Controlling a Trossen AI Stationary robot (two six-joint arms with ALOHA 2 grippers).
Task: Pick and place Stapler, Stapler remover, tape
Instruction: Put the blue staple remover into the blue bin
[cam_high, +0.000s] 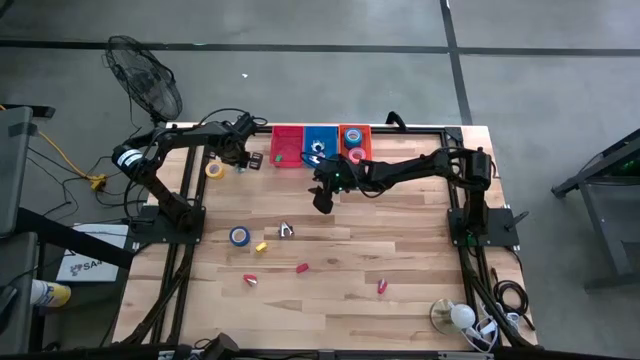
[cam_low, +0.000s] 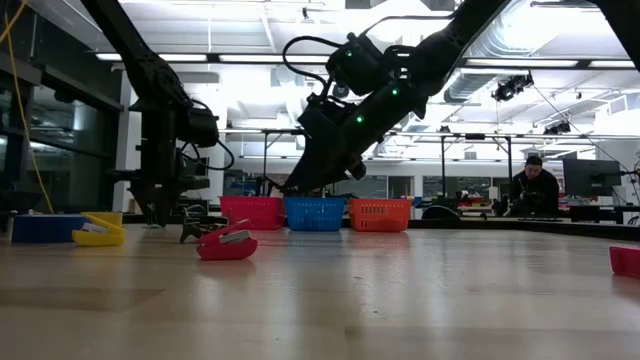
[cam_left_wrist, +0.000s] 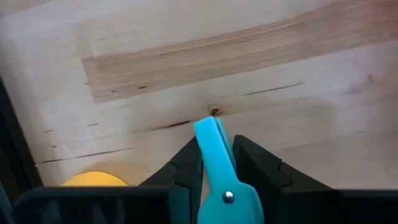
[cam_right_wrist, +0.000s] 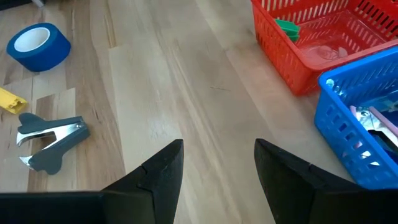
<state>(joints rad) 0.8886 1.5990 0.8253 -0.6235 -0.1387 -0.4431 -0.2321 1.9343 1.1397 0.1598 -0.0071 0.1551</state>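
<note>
My left gripper (cam_high: 248, 157) is just left of the red basket (cam_high: 287, 146), shut on a narrow teal stapler (cam_left_wrist: 214, 155). A yellow tape roll (cam_high: 214, 170) lies on the table beside it and shows in the left wrist view (cam_left_wrist: 93, 179). My right gripper (cam_high: 322, 200) is open above bare wood in front of the blue basket (cam_high: 320, 143), touching nothing (cam_right_wrist: 219, 149). A blue tape roll (cam_right_wrist: 38, 45) and a grey staple remover (cam_right_wrist: 50, 140) lie flat on the table toward its left. Red staplers (cam_high: 302, 268) lie nearer the front edge. My left gripper pinches the teal stapler between its two fingers (cam_left_wrist: 186, 168), one on each flat side near the riveted end (cam_left_wrist: 227, 196). The free end (cam_left_wrist: 208, 127) sticks out past the fingertips, pointing down at the table. The stapler is not yet lifted clear of the wood.
Red, blue and orange baskets (cam_high: 354, 140) stand in a row at the far edge; the red one (cam_right_wrist: 311, 43) holds a green item (cam_right_wrist: 287, 28). A yellow block (cam_right_wrist: 9, 99) lies by the remover. A person (cam_low: 535, 185) sits in the room beyond.
</note>
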